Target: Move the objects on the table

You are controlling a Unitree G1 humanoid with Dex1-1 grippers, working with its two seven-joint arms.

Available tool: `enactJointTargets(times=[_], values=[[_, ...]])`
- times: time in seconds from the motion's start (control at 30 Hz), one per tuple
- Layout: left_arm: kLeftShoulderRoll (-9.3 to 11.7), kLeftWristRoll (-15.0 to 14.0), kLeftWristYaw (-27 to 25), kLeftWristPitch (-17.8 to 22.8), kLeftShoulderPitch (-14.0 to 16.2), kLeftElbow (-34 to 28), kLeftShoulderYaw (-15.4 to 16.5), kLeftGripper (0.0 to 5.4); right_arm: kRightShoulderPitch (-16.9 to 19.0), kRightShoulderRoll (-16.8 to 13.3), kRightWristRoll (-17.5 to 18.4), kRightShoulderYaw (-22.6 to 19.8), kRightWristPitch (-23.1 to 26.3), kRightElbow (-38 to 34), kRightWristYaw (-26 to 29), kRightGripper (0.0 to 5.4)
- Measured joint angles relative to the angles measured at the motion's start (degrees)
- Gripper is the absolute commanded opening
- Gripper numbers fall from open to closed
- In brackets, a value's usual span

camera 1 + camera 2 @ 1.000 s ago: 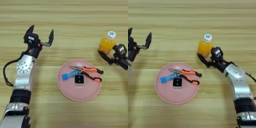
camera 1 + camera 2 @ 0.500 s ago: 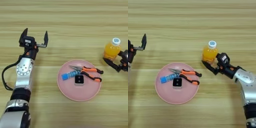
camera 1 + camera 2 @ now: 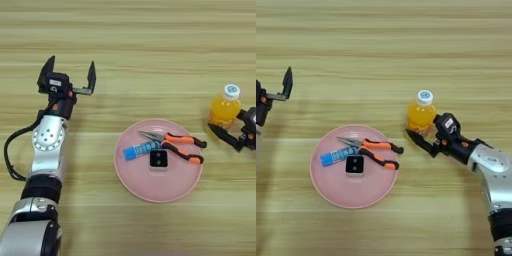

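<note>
**At the bench's right side, the bottle is the piece in play**

On the right of the bench [image 3: 381, 45], the right hand [image 3: 423, 139] sits against the orange juice bottle [image 3: 421, 114], which stands upright and well apart from the pink plate [image 3: 336, 190]. One black finger shows in front of the bottle's base; the other is hidden, but the hand has a grip on it.

The plate already carries the pliers [image 3: 375, 150], the blue tube [image 3: 334, 157] and the black block [image 3: 354, 164].

The left hand [image 3: 67, 80] hovers over bare wood on the far left, fingers spread wide, holding nothing.

The step in hand looks like shifting the bottle. Next, it calls for opening the right fingers to let go of the bottle, keeping it upright.
</note>
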Motion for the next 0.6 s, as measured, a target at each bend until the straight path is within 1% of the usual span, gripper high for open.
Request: enactJointTargets(times=[0.6], values=[[0.25,-0.06,0.0,-0.06,-0.01,0.0,0.06,5.4,-0.23,0.02,-0.1,0.34,-2.08,2.05,-0.09,3.46]])
